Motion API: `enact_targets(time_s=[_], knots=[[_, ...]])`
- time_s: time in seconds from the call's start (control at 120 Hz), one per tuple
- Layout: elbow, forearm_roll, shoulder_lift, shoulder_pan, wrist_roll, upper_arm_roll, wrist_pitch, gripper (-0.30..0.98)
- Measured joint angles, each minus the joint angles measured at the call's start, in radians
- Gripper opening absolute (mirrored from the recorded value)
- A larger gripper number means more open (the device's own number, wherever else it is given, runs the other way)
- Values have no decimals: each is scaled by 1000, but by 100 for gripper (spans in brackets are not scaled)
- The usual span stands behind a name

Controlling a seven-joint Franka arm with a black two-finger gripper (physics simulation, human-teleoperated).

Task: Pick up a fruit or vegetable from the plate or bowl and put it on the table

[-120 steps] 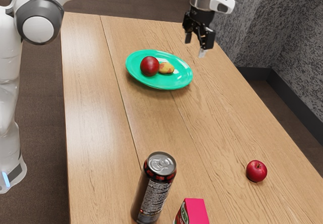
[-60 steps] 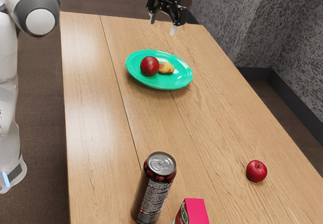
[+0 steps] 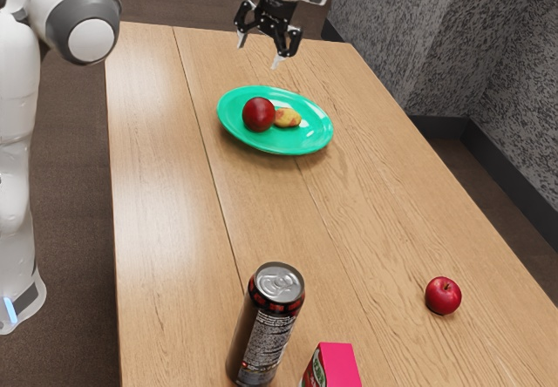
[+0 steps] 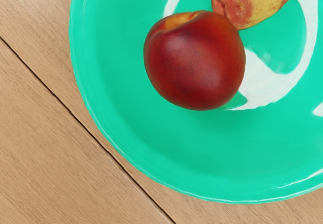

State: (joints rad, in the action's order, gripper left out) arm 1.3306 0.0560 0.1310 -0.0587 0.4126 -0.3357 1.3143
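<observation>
My gripper (image 3: pixel 259 52) hangs open above the far side of the green plate (image 3: pixel 292 145), holding nothing between its spread fingers. On the plate lie a round dark red fruit (image 3: pixel 258 115) and, touching or close beside it, a smaller yellow-and-red fruit (image 3: pixel 289 118). In the wrist view the red fruit (image 4: pixel 195 62) sits under my hand, the yellow-red fruit (image 4: pixel 251 1) against its side, both inside the plate's rim (image 4: pixel 108 138).
On the wooden table (image 3: pixel 166 230), a dark can (image 3: pixel 266 326) stands near the exterior view's bottom, with a pink box (image 3: pixel 338 365) beside it. A red apple (image 3: pixel 443 295) lies toward the exterior view's right.
My gripper has swung toward the exterior view's left over the last second, from beyond the plate's right side to above its far side. It remains open; the fruits and plate have stayed put.
</observation>
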Motion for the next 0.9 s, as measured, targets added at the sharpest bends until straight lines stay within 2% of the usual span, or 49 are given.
enact_targets(time_s=[0.2, 0.525, 0.9], knots=[[59, -60, 66, -75, -131, 0, 177, 69], [60, -68, 130, -86, -362, 7, 358, 69], [60, -84, 213, -88, -601, 7, 497, 69]])
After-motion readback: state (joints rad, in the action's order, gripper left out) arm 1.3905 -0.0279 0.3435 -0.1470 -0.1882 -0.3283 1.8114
